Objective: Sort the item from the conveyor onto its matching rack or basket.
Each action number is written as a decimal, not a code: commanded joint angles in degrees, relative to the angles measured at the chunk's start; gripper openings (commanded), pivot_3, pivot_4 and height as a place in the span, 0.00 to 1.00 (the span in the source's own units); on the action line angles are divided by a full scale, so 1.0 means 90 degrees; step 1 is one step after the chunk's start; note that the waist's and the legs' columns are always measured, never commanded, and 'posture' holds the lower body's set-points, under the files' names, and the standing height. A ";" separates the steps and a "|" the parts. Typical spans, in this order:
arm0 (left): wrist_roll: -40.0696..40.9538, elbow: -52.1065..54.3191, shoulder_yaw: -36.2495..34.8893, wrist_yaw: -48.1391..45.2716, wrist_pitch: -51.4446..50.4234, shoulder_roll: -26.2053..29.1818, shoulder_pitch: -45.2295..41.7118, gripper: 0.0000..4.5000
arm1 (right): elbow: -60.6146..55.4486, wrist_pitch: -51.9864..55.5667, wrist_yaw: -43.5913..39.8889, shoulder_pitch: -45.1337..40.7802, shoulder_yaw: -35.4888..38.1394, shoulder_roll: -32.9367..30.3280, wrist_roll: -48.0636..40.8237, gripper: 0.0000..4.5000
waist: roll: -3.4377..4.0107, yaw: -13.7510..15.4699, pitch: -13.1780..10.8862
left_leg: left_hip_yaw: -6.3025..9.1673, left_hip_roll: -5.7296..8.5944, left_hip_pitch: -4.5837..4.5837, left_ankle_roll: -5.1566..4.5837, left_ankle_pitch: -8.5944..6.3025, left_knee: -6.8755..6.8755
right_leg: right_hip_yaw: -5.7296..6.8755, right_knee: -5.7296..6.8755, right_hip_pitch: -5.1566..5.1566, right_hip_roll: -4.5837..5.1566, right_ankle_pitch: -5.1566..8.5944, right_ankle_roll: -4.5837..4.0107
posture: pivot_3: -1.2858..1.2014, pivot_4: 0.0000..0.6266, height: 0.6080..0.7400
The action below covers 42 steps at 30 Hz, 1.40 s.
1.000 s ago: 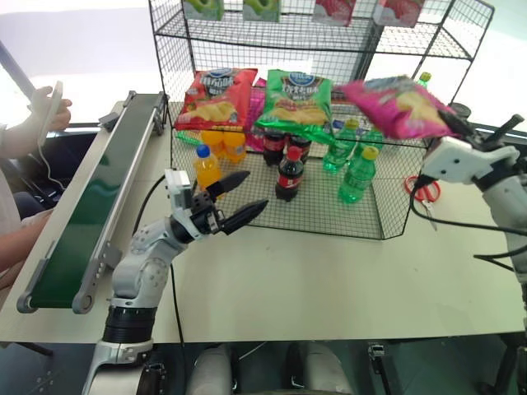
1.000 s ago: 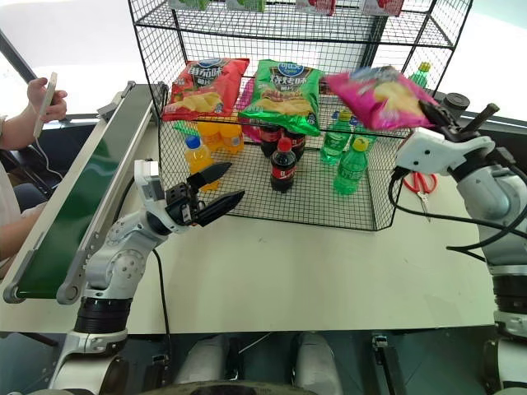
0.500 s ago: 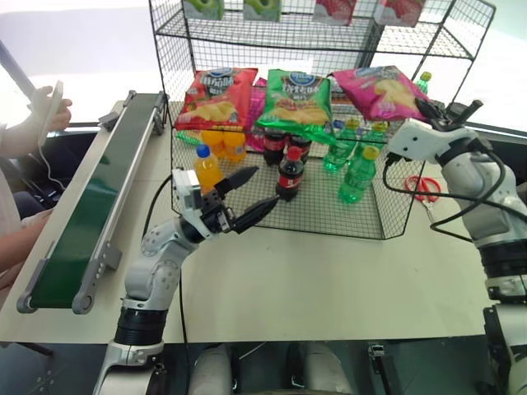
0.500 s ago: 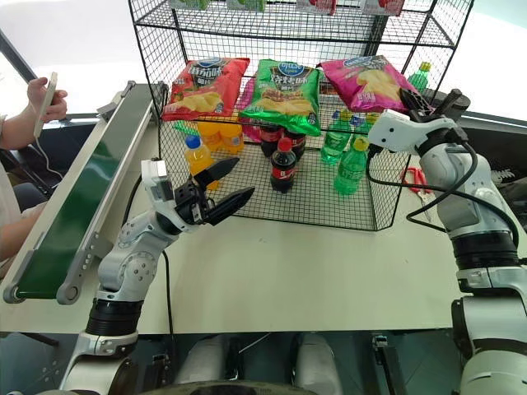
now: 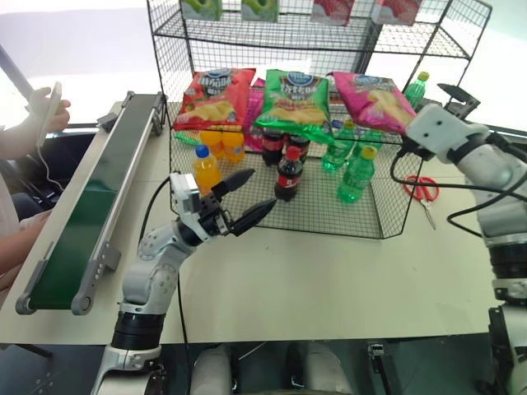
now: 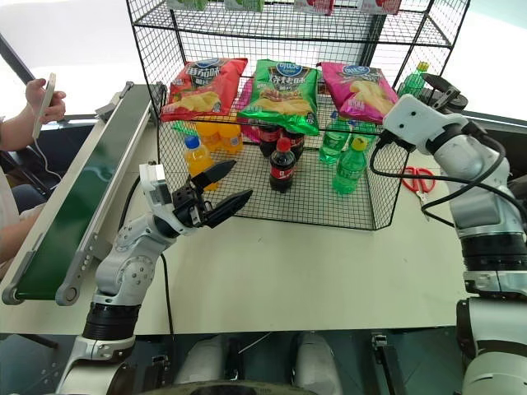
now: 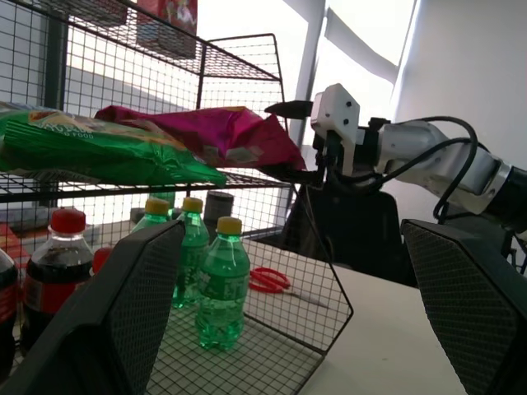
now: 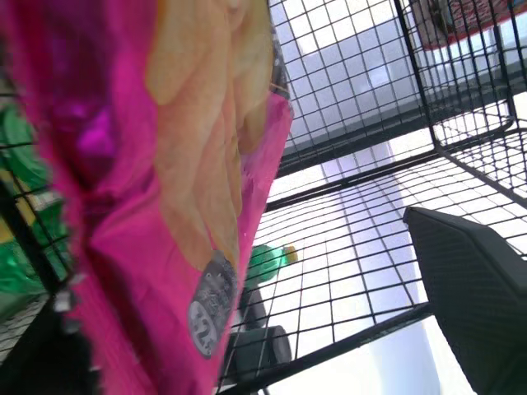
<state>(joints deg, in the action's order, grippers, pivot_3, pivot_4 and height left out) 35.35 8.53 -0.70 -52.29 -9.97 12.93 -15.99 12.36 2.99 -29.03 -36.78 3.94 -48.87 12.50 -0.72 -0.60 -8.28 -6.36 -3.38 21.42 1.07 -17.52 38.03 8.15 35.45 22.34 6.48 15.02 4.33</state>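
The right claw (image 7: 298, 140) sits at the rack's (image 5: 461, 33) right end, fingers apart, one above and one under the corner of the pink bag (image 6: 359, 87) without pinching it. The bag lies flat on the middle shelf, at 3 o'clock from the green bag (image 6: 284, 92), with the red bag (image 6: 199, 84) further left. Bottles (image 5: 357, 176) stand below. The left claw (image 5: 245, 197) hovers at 6 o'clock from the rack, over the table (image 5: 329, 280), fingers wide apart and empty. The belt (image 5: 95, 202) runs along 9 o'clock, bare. Scissors (image 5: 422, 189) lie at 3 o'clock
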 commanded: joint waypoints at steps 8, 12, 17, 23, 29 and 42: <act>-0.0193 0.0176 0.0238 -0.0055 0.0208 -0.0002 0.0022 1.00 | -0.0864 0.1065 -0.1374 -0.0017 0.0362 -0.0230 -0.1324 0.99 | 0.0001 -0.0005 0.0000 | -0.0001 -0.0001 0.0002 -0.0007 -0.0004 0.0000 | 0.0002 0.0000 0.0004 0.0000 -0.0001 -0.0002 | 0.52 0.24 0.98; -0.0207 0.0175 0.0236 -0.0029 0.0228 0.0017 0.0021 1.00 | -0.1119 0.1244 -0.1332 0.0026 0.0464 0.0008 -0.1611 0.99 | 0.0001 -0.0003 0.0000 | -0.0001 -0.0001 0.0002 -0.0006 -0.0004 -0.0002 | 0.0002 0.0000 0.0005 -0.0001 -0.0001 -0.0002 | 0.52 0.24 0.98; -0.0274 0.0206 0.0281 -0.0048 0.0270 0.0041 0.0068 1.00 | -0.1287 0.1236 -0.1371 0.0154 0.0491 0.0072 -0.1769 0.94 | 0.0001 -0.0004 0.0000 | -0.0002 -0.0001 0.0002 -0.0006 -0.0004 -0.0001 | 0.0002 0.0001 0.0006 0.0000 -0.0001 -0.0002 | 0.52 0.24 0.98; -0.0311 0.0192 0.0319 -0.0022 0.0318 0.0013 0.0035 1.00 | -0.1133 0.1044 -0.1231 0.0317 0.0435 0.0221 -0.1811 0.37 | 0.0001 -0.0001 0.0000 | -0.0002 0.0000 0.0003 -0.0008 -0.0004 -0.0001 | 0.0002 0.0000 0.0005 0.0001 -0.0001 -0.0002 | 0.52 0.24 0.98; -0.0320 0.0215 0.0324 -0.0020 0.0311 0.0043 0.0033 1.00 | -0.0382 0.0046 -0.0697 -0.0013 0.0164 0.0194 -0.1122 0.01 | 0.0001 -0.0012 0.0000 | -0.0003 0.0003 0.0002 -0.0007 -0.0004 -0.0001 | 0.0002 0.0001 0.0005 0.0000 -0.0001 -0.0002 | 0.52 0.24 0.98; -0.0365 0.0258 0.0308 0.0024 0.0319 0.0044 0.0049 1.00 | 0.0185 -0.0573 -0.0763 -0.0109 -0.0044 0.0289 -0.1037 0.13 | 0.0001 -0.0007 0.0000 | -0.0005 0.0003 0.0001 -0.0006 -0.0003 0.0000 | 0.0001 0.0002 0.0005 0.0001 -0.0001 -0.0002 | 0.52 0.24 0.98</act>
<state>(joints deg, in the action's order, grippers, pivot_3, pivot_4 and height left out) 32.11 8.57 1.59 -52.21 -8.04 13.28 -15.46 15.82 -3.01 -34.71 -37.87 0.78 -46.02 5.88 -0.70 -0.66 -8.28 -6.40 -3.36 21.43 1.02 -17.54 38.03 8.16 35.46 22.38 6.49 15.01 4.32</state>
